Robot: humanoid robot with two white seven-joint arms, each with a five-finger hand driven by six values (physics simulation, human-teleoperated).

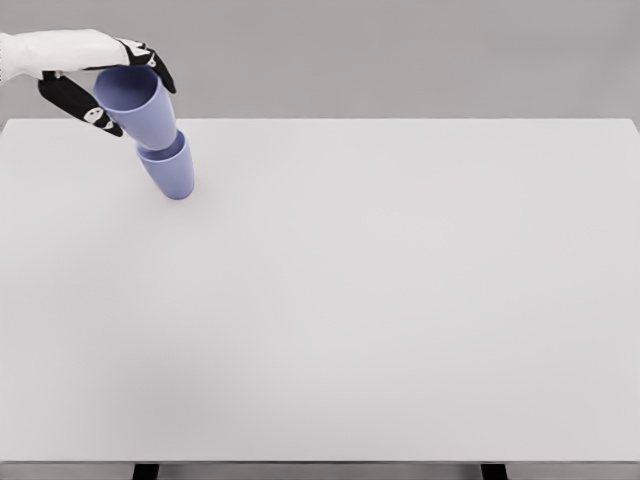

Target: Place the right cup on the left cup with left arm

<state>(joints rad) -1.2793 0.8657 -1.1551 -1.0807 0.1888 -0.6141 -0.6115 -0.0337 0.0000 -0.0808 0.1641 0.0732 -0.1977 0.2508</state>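
Head view shows the left hand [100, 75] at the far left corner of the white table [400, 300], its dark fingers [80, 103] closed around the upper lavender cup [137, 106]. That cup is held above the lower lavender cup [170, 170], both tilted, just right of and below the hand.

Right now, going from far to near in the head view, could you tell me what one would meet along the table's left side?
Left hand → upper cup held in its fingers → lower cup on the table → bare tabletop to the near edge.
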